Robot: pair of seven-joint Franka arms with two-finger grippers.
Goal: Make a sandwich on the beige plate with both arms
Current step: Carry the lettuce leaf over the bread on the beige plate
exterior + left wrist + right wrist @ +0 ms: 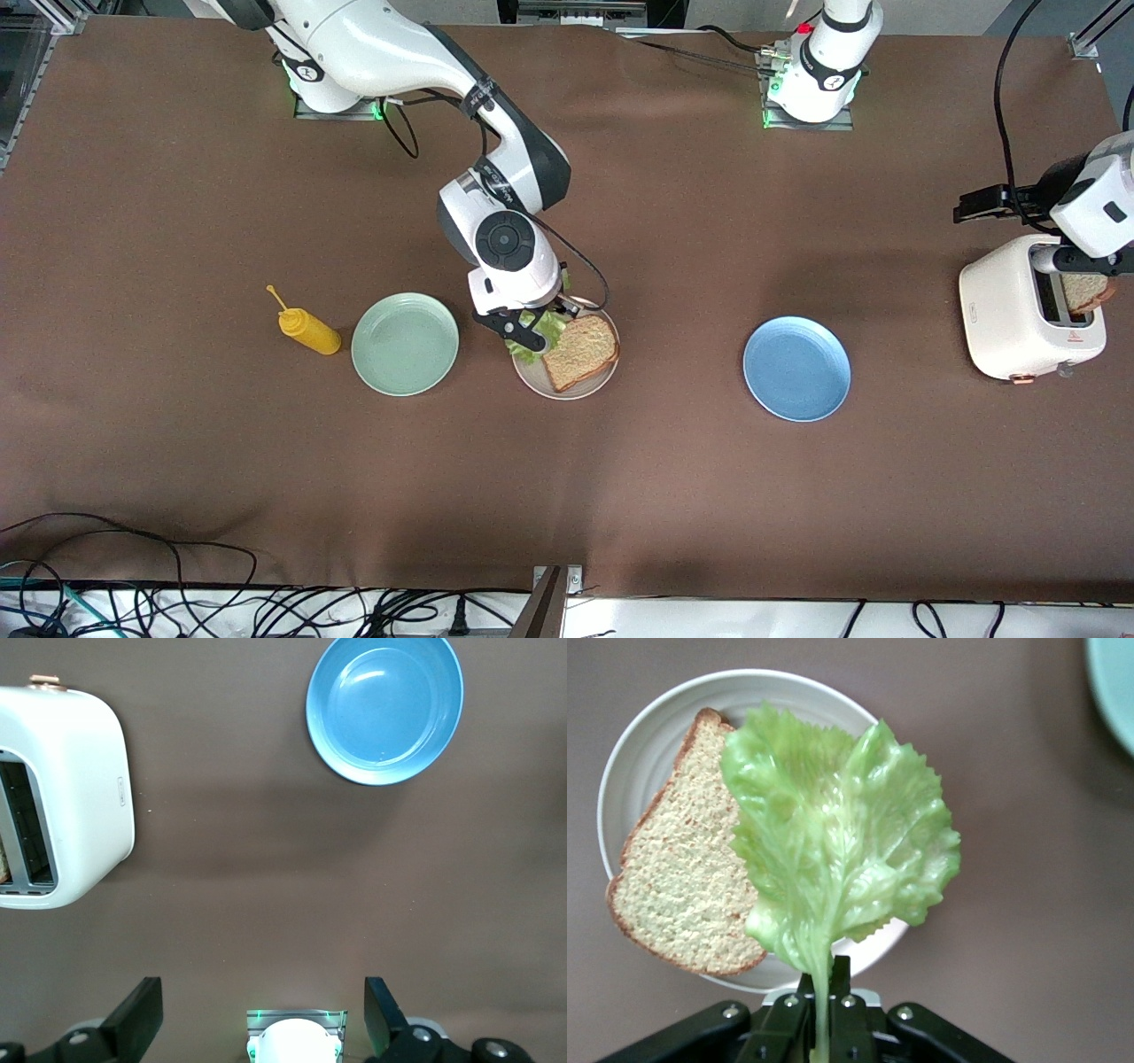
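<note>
The right gripper (824,1014) pinched the stem of the lettuce leaf (837,842) and held it over the beige plate (567,386), partly above the toast slice (580,351) lying there. The mint-green plate (405,344) sat just beside, toward the right arm's end, with the mustard bottle (307,329) next to it. The left gripper (263,1020) hung spread wide over the toaster (1019,319), where another slice (1085,291) stood in a slot; the blue plate (796,369) lay between toaster and beige plate.
</note>
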